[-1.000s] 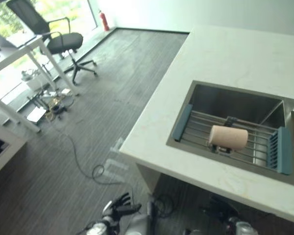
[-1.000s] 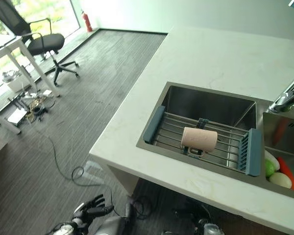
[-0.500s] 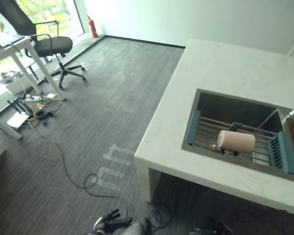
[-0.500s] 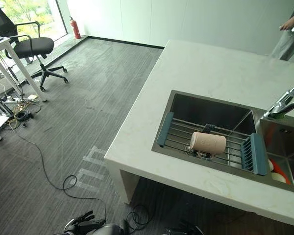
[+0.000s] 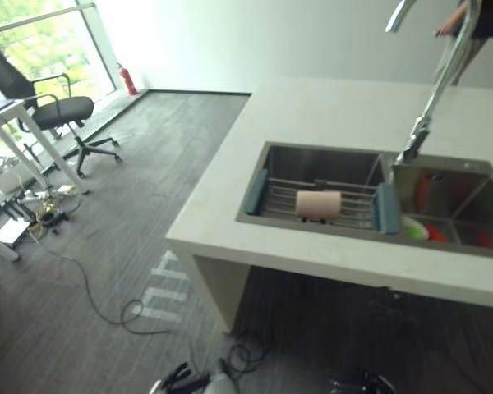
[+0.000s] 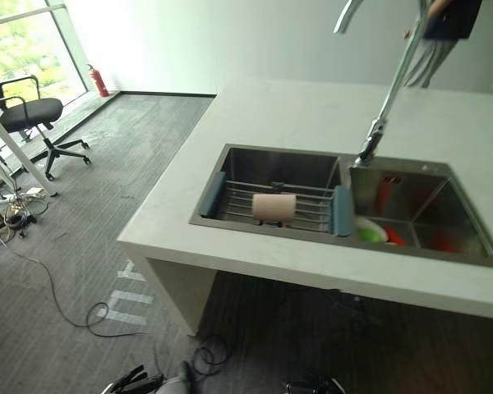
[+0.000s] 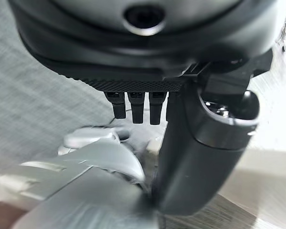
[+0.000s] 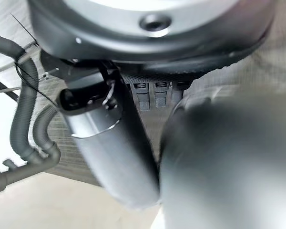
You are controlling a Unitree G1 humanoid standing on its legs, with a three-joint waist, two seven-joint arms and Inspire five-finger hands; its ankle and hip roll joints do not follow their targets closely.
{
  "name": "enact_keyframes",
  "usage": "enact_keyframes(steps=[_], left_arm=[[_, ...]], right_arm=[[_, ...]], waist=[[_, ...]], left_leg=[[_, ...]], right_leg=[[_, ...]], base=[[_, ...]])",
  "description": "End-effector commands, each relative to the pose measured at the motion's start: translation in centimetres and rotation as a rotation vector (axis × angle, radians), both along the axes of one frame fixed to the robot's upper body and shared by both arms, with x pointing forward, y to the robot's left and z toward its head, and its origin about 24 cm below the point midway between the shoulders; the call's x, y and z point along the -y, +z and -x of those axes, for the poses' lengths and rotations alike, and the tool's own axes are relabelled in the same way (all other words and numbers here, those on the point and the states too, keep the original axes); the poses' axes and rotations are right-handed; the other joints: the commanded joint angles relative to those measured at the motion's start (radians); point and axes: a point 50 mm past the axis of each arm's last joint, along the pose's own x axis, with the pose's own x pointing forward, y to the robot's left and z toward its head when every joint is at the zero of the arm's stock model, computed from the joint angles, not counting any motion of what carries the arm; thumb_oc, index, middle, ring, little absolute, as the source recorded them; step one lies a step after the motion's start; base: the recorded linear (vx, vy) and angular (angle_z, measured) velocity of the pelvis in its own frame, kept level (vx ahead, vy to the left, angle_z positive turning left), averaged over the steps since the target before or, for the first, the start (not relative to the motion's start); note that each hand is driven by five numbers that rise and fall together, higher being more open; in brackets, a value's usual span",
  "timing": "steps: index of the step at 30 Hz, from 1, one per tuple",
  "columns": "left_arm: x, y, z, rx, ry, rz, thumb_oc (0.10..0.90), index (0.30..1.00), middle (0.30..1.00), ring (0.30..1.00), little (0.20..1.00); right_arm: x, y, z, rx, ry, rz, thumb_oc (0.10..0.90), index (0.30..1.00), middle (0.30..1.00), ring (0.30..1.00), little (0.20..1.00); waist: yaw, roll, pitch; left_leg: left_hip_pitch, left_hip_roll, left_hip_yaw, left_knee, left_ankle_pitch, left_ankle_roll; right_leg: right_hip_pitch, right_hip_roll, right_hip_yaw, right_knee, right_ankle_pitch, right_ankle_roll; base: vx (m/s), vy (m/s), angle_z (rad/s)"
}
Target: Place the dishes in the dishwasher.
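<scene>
Cup (image 5: 318,203) sideways on sink rack (image 5: 351,207), mouth hidden.

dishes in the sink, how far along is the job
Nothing looks done yet. The pink cup lies on its side on the rack over the left sink basin, and colourful items sit in the right basin. Neither hand holds anything: the left hand hangs low near the floor, fingers straight. Every dish remains to be moved.
</scene>
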Motion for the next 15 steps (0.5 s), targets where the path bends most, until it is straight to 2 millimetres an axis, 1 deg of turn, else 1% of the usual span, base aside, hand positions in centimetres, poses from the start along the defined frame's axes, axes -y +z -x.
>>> enact_keyframes(steps=[1, 2, 3, 5, 7, 8, 9, 11, 12, 13, 15], left_arm=[[1.2, 0.7, -3.3, 0.099, -0.087, 0.007, 0.800, 0.900, 0.900, 0.900, 0.900], [1.0, 0.8, -3.4, 0.105, -0.074, 0.003, 0.800, 0.900, 0.900, 0.900, 0.900], [0.8, 1.0, -3.6, 0.108, -0.063, -0.007, 0.800, 0.900, 0.900, 0.900, 0.900], [0.6, 1.1, -3.8, 0.127, -0.035, -0.015, 0.800, 0.900, 0.900, 0.900, 0.900], [0.2, 1.3, -4.2, 0.153, 0.003, -0.034, 0.800, 0.900, 0.900, 0.900, 0.900], [-0.2, 1.6, -4.5, 0.179, 0.045, -0.044, 0.800, 0.900, 0.900, 0.900, 0.900], [-0.2, 1.6, -4.5, 0.179, 0.048, -0.042, 0.800, 0.900, 0.900, 0.900, 0.900], [-1.5, 2.5, -5.2, 0.246, 0.127, -0.073, 0.800, 0.900, 0.900, 0.900, 0.900], [-1.8, 2.7, -5.4, 0.255, 0.134, -0.079, 0.800, 0.900, 0.900, 0.900, 0.900], [-2.7, 3.2, -5.7, 0.286, 0.159, -0.109, 0.800, 0.900, 0.900, 0.900, 0.900], [-3.6, 3.8, -6.1, 0.319, 0.182, -0.136, 0.800, 0.900, 0.900, 0.900, 0.900]], right_arm=[[1.9, 1.8, -4.3, 0.137, -0.011, 0.028, 0.800, 0.900, 0.900, 0.900, 0.900], [1.7, 1.7, -4.4, 0.134, -0.007, 0.024, 0.800, 0.900, 0.900, 0.900, 0.900], [1.8, 1.6, -4.0, 0.119, -0.045, 0.016, 0.800, 0.900, 0.900, 0.900, 0.900], [1.9, 1.3, -3.2, 0.105, -0.093, -0.001, 0.800, 0.900, 0.900, 0.900, 0.900], [1.6, 1.0, -2.5, 0.084, -0.079, -0.009, 0.800, 0.900, 0.900, 0.900, 0.900], [1.3, 0.8, -2.2, 0.072, -0.059, -0.004, 0.800, 0.900, 0.900, 0.900, 0.900], [1.3, 0.8, -2.2, 0.071, -0.058, -0.004, 0.800, 0.900, 0.900, 0.900, 0.900], [1.4, 0.7, -1.7, 0.056, -0.053, 0.004, 0.800, 0.900, 0.900, 0.900, 0.900], [1.4, 0.7, -1.7, 0.056, -0.052, 0.004, 0.800, 0.900, 0.900, 0.900, 0.900], [1.6, 0.7, -1.4, 0.053, -0.050, 0.004, 0.800, 0.900, 0.900, 0.900, 0.900], [1.7, 0.7, -1.1, 0.049, -0.055, 0.005, 0.800, 0.900, 0.900, 0.900, 0.900]], waist=[[-0.004, 0.042, 0.064], [-0.003, 0.049, 0.063], [-0.015, 0.060, 0.055], [-0.026, 0.064, 0.046], [-0.038, 0.068, 0.036], [-0.040, 0.070, 0.032], [-0.039, 0.070, 0.031], [-0.040, 0.075, 0.028], [-0.040, 0.076, 0.027], [-0.043, 0.079, 0.024], [-0.044, 0.080, 0.021]], left_leg=[[0.099, -0.083, -0.091, 0.103, -0.099, -0.014], [0.111, -0.094, -0.116, 0.103, -0.117, -0.007], [0.123, -0.091, -0.108, 0.103, -0.133, -0.006], [0.131, -0.092, -0.103, 0.103, -0.143, -0.010], [0.144, -0.096, -0.090, 0.103, -0.153, -0.012], [0.148, -0.100, -0.087, 0.103, -0.159, -0.013], [0.148, -0.101, -0.087, 0.103, -0.159, -0.012], [0.152, -0.104, -0.082, 0.103, -0.169, -0.012], [0.152, -0.104, -0.080, 0.103, -0.170, -0.012], [0.152, -0.105, -0.078, 0.103, -0.175, -0.010], [0.150, -0.106, -0.081, 0.103, -0.178, -0.008]], right_leg=[[0.108, -0.027, 0.046, -0.171, 0.070, 0.099], [0.107, -0.019, 0.050, -0.171, 0.070, 0.097], [0.101, -0.013, 0.041, -0.171, 0.070, 0.092], [0.094, -0.015, 0.038, -0.171, 0.072, 0.093], [0.091, -0.023, 0.049, -0.171, 0.073, 0.099], [0.086, -0.033, 0.054, -0.171, 0.076, 0.104], [0.085, -0.034, 0.055, -0.171, 0.077, 0.105], [0.073, -0.052, 0.064, -0.171, 0.084, 0.116], [0.072, -0.053, 0.066, -0.171, 0.085, 0.118], [0.069, -0.055, 0.072, -0.171, 0.085, 0.121], [0.066, -0.055, 0.078, -0.171, 0.086, 0.125]], base=[[0.00, -0.006, 0.39], [-0.01, 0.043, 0.07], [-0.02, 0.049, -0.37], [0.01, 0.047, -0.32], [0.07, 0.073, 0.23], [0.06, 0.070, 0.08], [0.06, 0.078, -0.03], [0.06, 0.055, -0.12], [0.08, 0.026, -0.11], [0.08, 0.002, 0.00], [0.09, 0.000, 0.00]])
